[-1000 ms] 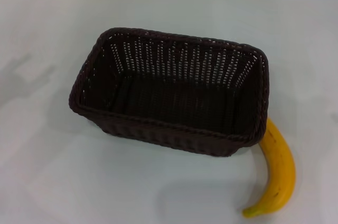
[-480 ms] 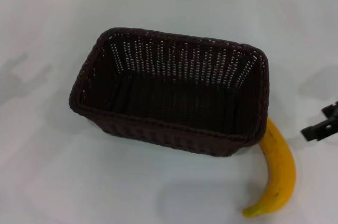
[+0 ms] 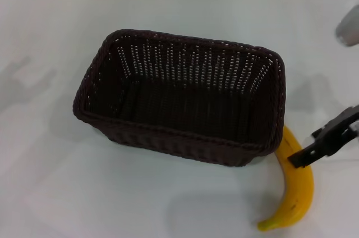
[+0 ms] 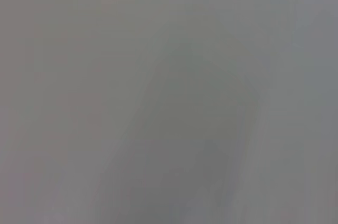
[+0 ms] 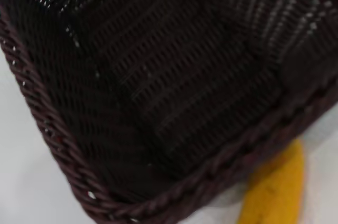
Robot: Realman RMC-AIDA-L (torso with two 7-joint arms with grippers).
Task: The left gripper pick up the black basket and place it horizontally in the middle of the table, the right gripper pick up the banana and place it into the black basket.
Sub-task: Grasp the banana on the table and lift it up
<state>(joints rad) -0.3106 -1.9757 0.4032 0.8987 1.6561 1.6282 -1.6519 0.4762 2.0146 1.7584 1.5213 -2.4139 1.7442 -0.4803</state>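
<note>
While the big white table (image 3: 50,193) spreads out on every side, the black basket (image 3: 185,137) sits upright near its middle, with its long sides running across the head view and turned just a little. Nothing lies inside the basket; only its dark woven floor shows. In the right wrist view the basket (image 5: 158,76) fills most of the picture, and its braided rim curves round one corner.

There is lots of bare table to the left of the basket and in front of it. On the right there is less room. The banana (image 3: 297,193) lies on the table there, outside the basket, with its top end touching or tucked right by the basket's near right corner. It also peeks out past the rim in the right wrist view (image 5: 274,192).

The right gripper (image 3: 328,143) comes in from the right edge and hangs just above the banana's upper part. I cannot tell how wide its fingers are.

The left gripper does not show anywhere.
</note>
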